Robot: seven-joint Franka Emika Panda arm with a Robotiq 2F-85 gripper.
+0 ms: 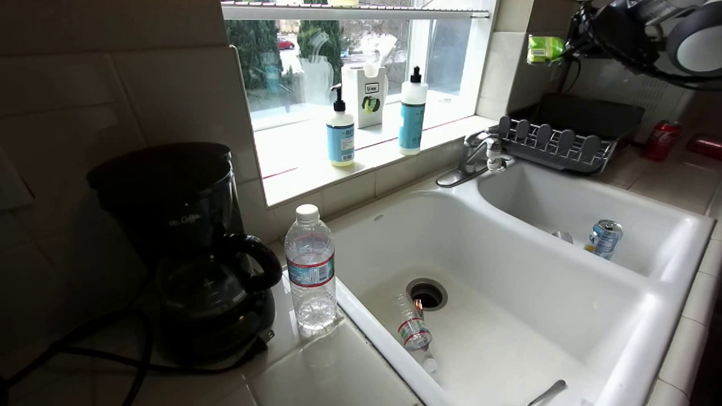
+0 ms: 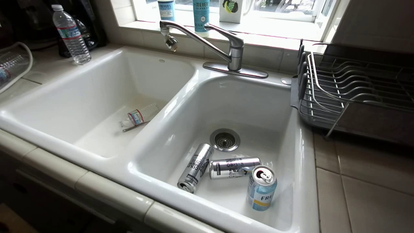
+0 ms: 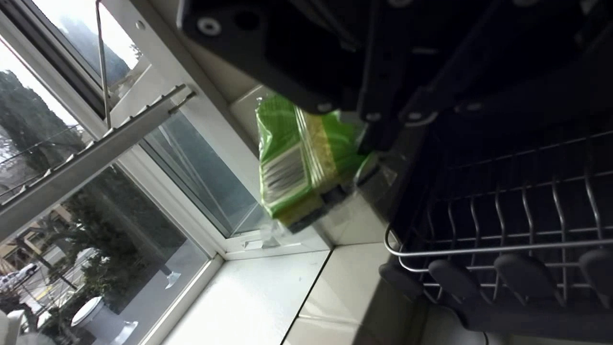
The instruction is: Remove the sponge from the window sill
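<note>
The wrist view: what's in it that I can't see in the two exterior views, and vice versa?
Only the wrist view shows a thin metal rod meeting the wire shelf.

Only the exterior views show the chrome faucet, Meyer's dish soap, drink cans and Mr. Coffee maker.

Shared by all: the window sill and dish rack; the wrapped sponge packet and shelf also appear in an exterior view.

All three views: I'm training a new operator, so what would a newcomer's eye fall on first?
Most likely the bright green wrapped sponge, held in the air by the gripper, off the window sill. Next, the white double sink, with three cans in one half and a plastic bottle lying in the other. Then two blue-labelled soap bottles standing on that sill.
</note>
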